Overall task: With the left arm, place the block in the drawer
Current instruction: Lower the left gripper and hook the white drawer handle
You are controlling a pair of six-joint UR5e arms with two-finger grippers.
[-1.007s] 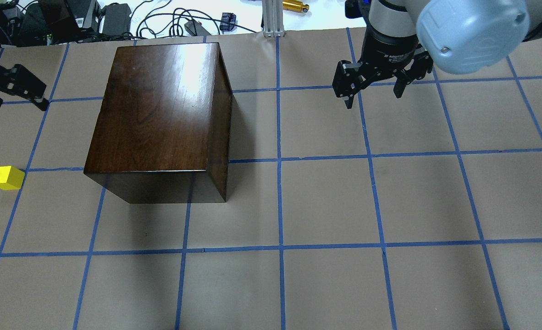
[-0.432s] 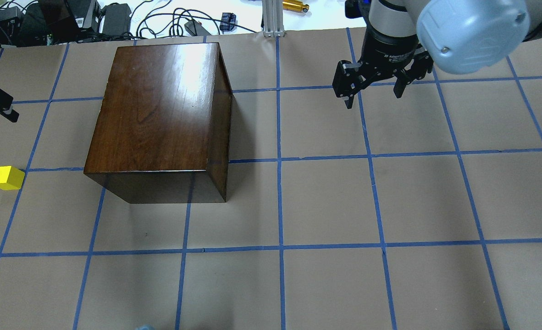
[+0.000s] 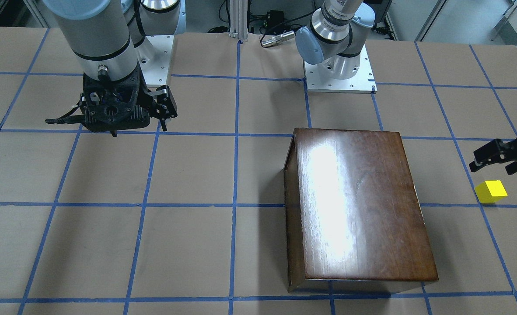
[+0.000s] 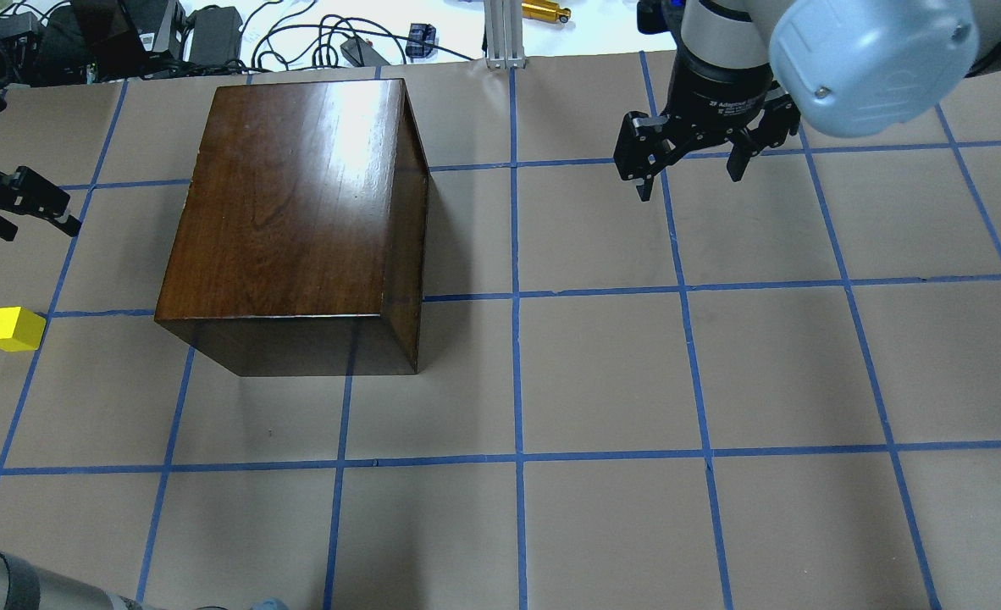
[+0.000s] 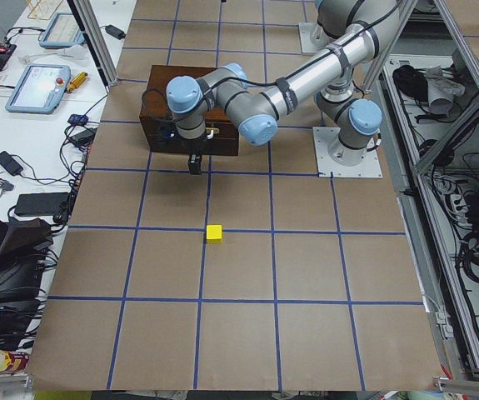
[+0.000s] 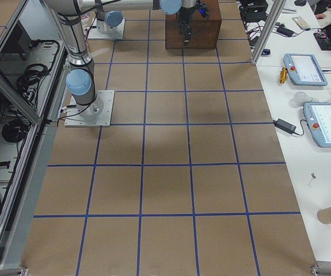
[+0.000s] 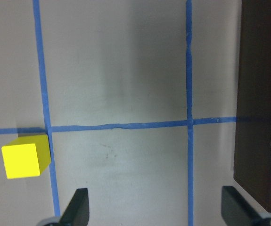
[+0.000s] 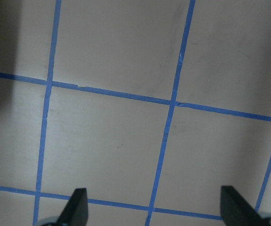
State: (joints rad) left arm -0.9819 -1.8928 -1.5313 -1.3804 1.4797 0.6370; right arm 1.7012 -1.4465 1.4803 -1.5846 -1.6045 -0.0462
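Observation:
The yellow block [image 4: 12,329] lies on the brown paper at the table's left edge, also in the front view [image 3: 491,191] and the left wrist view [image 7: 26,156]. The dark-brown wooden box [image 4: 297,203] stands to its right. No pale-wood drawer tray shows; the drawer looks pushed in. My left gripper [image 4: 39,224] hovers open and empty above the paper, between block and box and a little beyond the block. In its wrist view the block is to the left of the left finger [image 7: 77,207]. My right gripper [image 4: 689,185] hangs open and empty at the far right.
The box's dark side [image 7: 253,94] fills the left wrist view's right edge. Cables and power bricks [image 4: 212,34] lie past the table's far edge. A grey arm segment [image 4: 9,585] shows at the overhead view's bottom left. Blue tape lines grid the paper.
My left gripper has moved nearer along the table's left edge, closer to the block, staying open. A grey arm segment has come into the bottom left. The right arm, block and box have not moved.

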